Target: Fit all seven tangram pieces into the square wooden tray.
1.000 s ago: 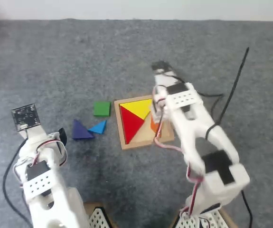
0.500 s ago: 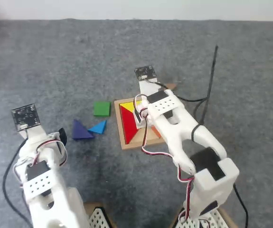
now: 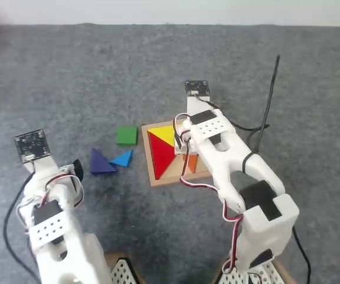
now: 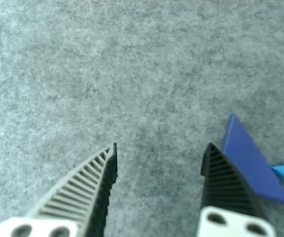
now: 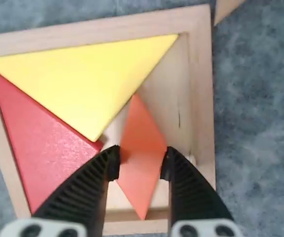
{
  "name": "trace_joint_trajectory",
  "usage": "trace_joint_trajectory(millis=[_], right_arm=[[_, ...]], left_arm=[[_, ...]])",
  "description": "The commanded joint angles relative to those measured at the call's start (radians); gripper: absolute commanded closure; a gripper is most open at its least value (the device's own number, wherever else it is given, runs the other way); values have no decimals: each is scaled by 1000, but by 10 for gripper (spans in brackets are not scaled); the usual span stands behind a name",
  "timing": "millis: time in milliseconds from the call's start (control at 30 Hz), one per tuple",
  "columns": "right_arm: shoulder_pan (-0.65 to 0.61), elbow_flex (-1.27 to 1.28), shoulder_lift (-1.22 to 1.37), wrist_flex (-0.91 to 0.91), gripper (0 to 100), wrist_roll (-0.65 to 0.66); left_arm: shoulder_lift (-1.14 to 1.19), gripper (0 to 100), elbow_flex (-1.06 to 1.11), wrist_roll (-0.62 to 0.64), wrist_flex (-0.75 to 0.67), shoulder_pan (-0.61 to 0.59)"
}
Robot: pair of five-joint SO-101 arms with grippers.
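Item: orange piece (image 5: pixel 141 158), lying in the wooden tray (image 5: pixel 201 98) beside the yellow triangle (image 5: pixel 92 79). It sits directly between the right jaws, which appear to pinch its short width, with its long axis running along them. Idle: left jaws, wide apart and empty over the bench (image 4: pixel 132 74), with the dark blue triangle (image 4: pixel 253 163) just beside one tip. Writing: none legible.

The right arm (image 3: pixel 229 155) hides most of the orange piece (image 3: pixel 191 161) and half the tray (image 3: pixel 167 180).

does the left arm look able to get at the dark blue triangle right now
Probably yes: the left gripper is open right beside the dark blue triangle, which lies on bare carpet with nothing over it.
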Motion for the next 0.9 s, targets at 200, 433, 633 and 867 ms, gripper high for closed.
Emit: trace_joint_trajectory(millis=[200, 433, 633, 867], right_arm=[[-5, -5, 22, 36, 806, 5], [1, -6, 25, 65, 834, 86], [31, -6, 15, 64, 984, 130], [85, -2, -214, 94, 991, 170]], left_arm=[[-5, 731, -7, -11, -21, 8], [-5, 731, -7, -11, -20, 8], [-5, 731, -7, -11, -20, 8], [-3, 731, -7, -11, -21, 8]])
